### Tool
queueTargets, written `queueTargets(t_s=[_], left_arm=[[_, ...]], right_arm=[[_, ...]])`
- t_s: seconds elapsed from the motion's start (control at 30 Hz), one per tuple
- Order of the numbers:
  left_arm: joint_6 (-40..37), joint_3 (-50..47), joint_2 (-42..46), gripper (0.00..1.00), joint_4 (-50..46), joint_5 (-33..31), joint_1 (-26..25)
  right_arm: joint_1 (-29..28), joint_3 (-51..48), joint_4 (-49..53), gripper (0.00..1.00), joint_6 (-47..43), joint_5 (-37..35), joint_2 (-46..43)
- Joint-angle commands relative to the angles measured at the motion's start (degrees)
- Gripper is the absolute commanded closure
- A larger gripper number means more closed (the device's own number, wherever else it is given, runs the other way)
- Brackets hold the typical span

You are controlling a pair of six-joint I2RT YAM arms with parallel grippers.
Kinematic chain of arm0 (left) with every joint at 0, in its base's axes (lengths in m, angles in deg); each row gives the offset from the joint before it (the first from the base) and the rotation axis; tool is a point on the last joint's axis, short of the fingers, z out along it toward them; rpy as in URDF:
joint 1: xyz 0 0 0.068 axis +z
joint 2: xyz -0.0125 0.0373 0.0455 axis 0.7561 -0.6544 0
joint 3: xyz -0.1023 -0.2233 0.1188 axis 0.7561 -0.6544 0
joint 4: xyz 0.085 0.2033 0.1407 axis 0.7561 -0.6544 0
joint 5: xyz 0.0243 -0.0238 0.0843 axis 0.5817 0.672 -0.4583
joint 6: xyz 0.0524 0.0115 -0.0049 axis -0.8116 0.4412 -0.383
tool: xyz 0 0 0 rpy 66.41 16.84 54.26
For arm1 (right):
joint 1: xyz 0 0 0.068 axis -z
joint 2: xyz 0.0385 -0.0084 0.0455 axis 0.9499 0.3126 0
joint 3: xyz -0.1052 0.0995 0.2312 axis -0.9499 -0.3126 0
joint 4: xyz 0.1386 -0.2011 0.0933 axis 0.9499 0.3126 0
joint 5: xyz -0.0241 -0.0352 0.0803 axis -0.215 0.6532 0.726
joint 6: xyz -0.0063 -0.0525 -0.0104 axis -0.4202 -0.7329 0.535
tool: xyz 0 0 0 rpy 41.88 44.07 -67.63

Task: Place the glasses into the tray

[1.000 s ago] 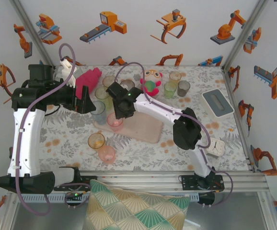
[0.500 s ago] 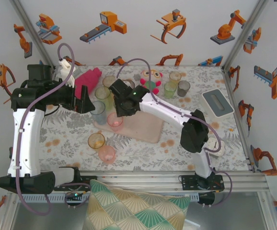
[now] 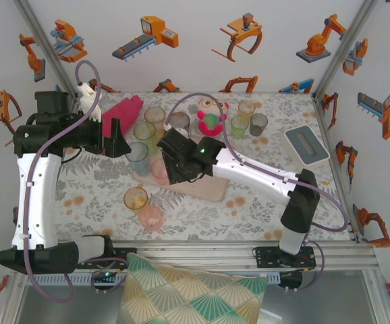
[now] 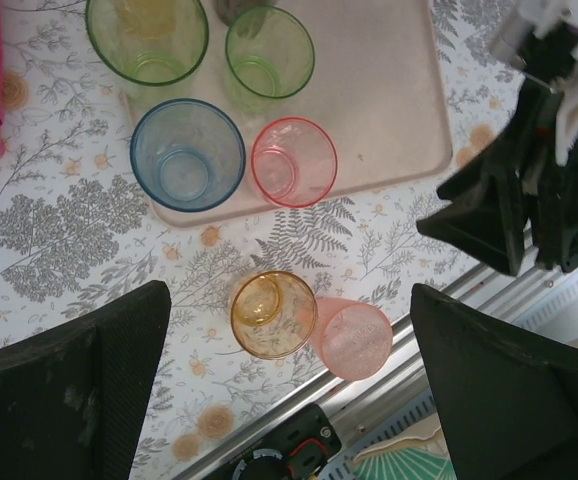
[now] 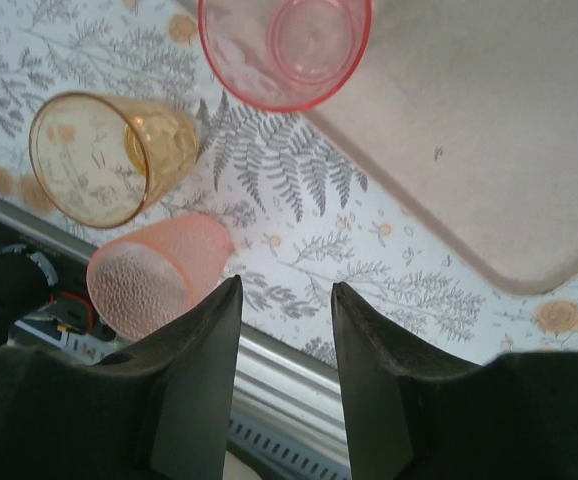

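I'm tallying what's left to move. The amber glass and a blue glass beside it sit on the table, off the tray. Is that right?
Not quite. Beside the amber glass sits a pink glass, not a blue one; the blue glass stands on the tray. The left wrist view shows this. The rest holds: both sit on the table, off the tray.

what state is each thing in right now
left tool: open, empty
right tool: open, empty
tray: flat on table, partly filled
left green glass: upright, at tray's edge
right green glass: upright on tray
blue glass: upright on tray corner
red glass: upright on tray
amber glass: upright on table, off tray
pink glass: on table beside amber glass, off tray
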Motion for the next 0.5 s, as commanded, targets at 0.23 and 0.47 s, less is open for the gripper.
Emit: queueTargets(t_s=[0.23,0.47], left_arm=[[3.87,-1.33,1.85,0.03,1.64,1.45,3.49],[1.93,-2.89,3.06,0.02,1.28,0.68,4.61]], right_arm=[[-8.05,-11.50,-11.30,0.59,10.21,1.17,-2.72],[-9.99,-11.53,-11.78,0.59,11.54,0.40,-1.69]])
